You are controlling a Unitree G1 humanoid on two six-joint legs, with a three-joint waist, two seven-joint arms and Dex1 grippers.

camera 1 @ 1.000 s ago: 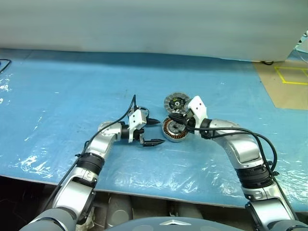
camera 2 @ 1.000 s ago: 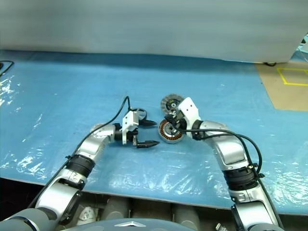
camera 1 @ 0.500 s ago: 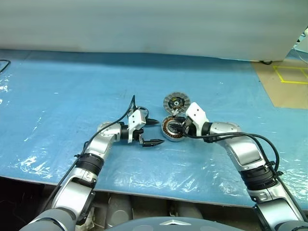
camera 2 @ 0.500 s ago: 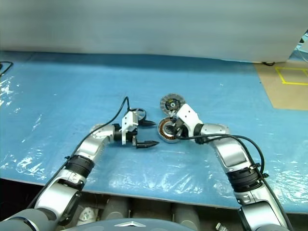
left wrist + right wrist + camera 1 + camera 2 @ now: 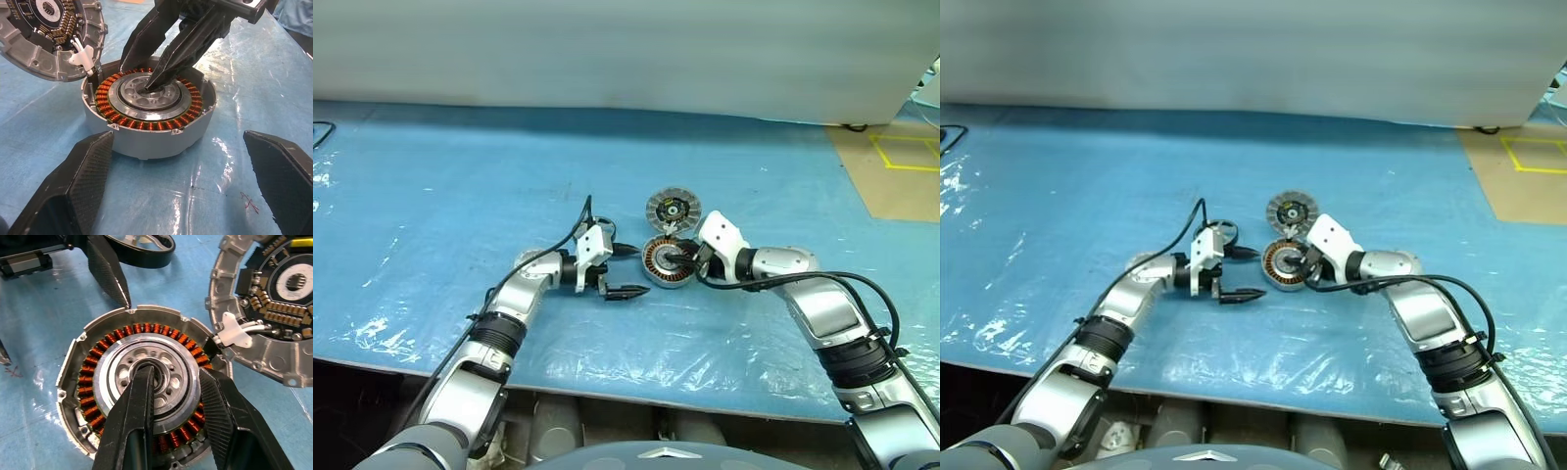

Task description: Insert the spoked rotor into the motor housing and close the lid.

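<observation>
Motor housing (image 5: 667, 262) sits on blue sheet (image 5: 460, 186), lid (image 5: 673, 209) touching its far side. Right gripper (image 5: 171, 396) part-spread, one finger in housing's centre bore, other over the windings, gripping nothing. Left gripper (image 5: 625, 269) wide open, empty; spoked rotor (image 5: 1222, 233) just behind it. Withdraw right finger straight, w/o scraping copper, then fetch rotor.

My left arm reaches forward with the wrist bent inward, so the left gripper (image 5: 628, 270) points across toward my right side, nearly level, its two black fingers (image 5: 83, 181) spread wide with nothing between them. My right arm comes in from the other side, elbow out, forearm angled inward, and the right gripper (image 5: 683, 260) tips forward and down toward the left one. Its fingers (image 5: 132, 421) stand partly apart, gripping nothing. The two grippers face each other, close together.
</observation>
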